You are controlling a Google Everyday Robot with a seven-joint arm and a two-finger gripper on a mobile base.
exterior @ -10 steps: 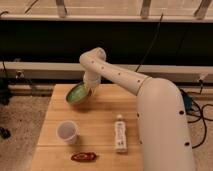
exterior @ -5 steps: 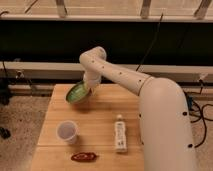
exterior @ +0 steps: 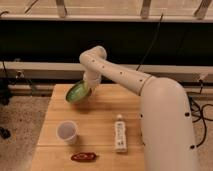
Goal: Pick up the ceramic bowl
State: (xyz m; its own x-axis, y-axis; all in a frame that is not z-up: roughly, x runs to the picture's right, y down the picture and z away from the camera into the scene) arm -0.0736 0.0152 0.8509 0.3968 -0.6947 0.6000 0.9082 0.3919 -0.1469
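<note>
While the ceramic bowl [exterior: 78, 92] hangs tilted at the far left of the surface [exterior: 100, 120], its paler inside turned toward the near left, the entry reads as follows.

Item 1, gripper [exterior: 89, 86]: at the end of the white arm [exterior: 120, 75], over the far-left part of the surface, closed on the bowl's far right rim. The bowl appears lifted clear of the wood, though contact at its lower edge cannot be ruled out.

Item 2, step in hand: judged to be the lift, with the grasp already made. Next move calls for a steady rise, with grip kept firm on the glossy rim, since the tilt invites slipping.

Item 3, other stock: plastic cup [exterior: 67, 132] near left, upright; white tube [exterior: 120, 133] lying near centre; red pepper [exterior: 84, 157] at the near edge. All stand well apart from the bowl.

Item 4, edges and room: the bowl sits near the surface's far and left edges. Open space lies above; dark wall [exterior: 50, 45] and rail run behind, so upward travel looks freest.
</note>
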